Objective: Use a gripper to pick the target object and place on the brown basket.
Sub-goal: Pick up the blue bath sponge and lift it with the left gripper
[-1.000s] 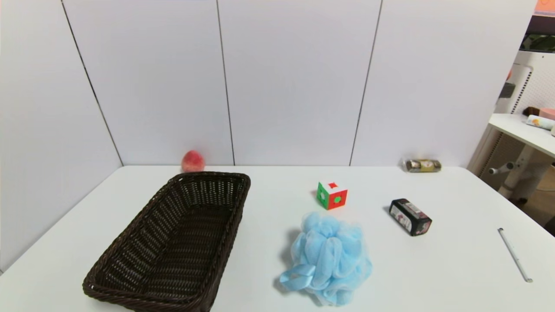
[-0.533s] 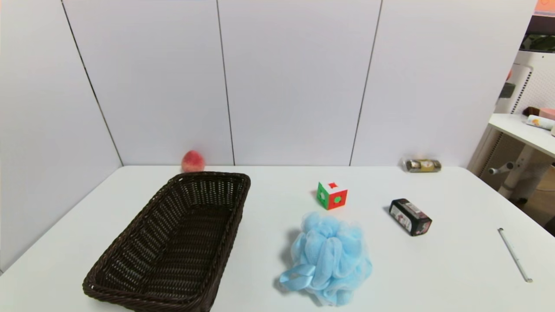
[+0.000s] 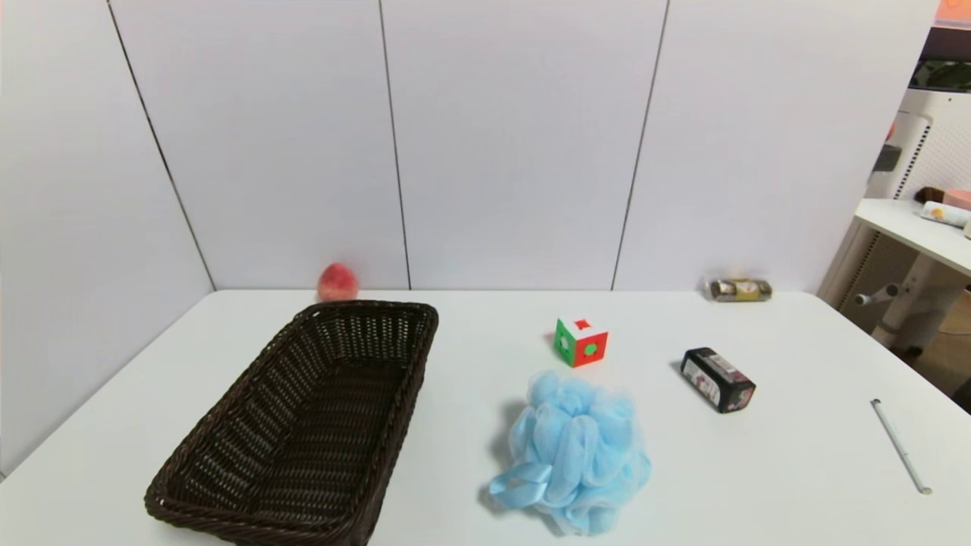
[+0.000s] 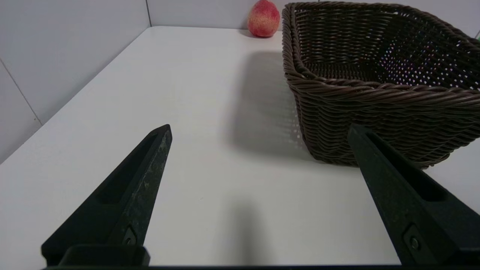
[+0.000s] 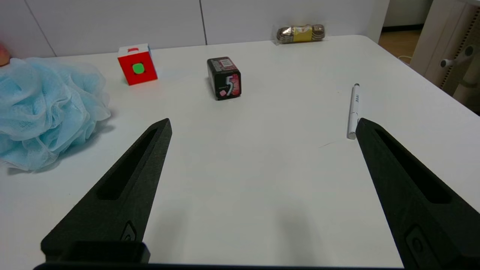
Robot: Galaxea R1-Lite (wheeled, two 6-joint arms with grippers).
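Note:
The light blue mesh bath pouf (image 3: pixel 574 451) lies on the white table near its front edge, to the right of the brown wicker basket (image 3: pixel 227 425). The pouf also shows in the right wrist view (image 5: pixel 45 108), and the basket in the left wrist view (image 4: pixel 375 93). Neither gripper shows in the head view. My left gripper (image 4: pixel 258 127) is open and empty, low over the table near the basket's end. My right gripper (image 5: pixel 262 125) is open and empty, low over the table, with the pouf off to one side.
A red-green-white cube (image 3: pixel 581 341) stands behind the pouf. A black box (image 3: pixel 718 379) lies to its right. A white pen (image 3: pixel 900 446) lies near the right edge. A peach (image 3: pixel 337 282) and a wrapped sweets packet (image 3: pixel 738 289) sit by the back wall.

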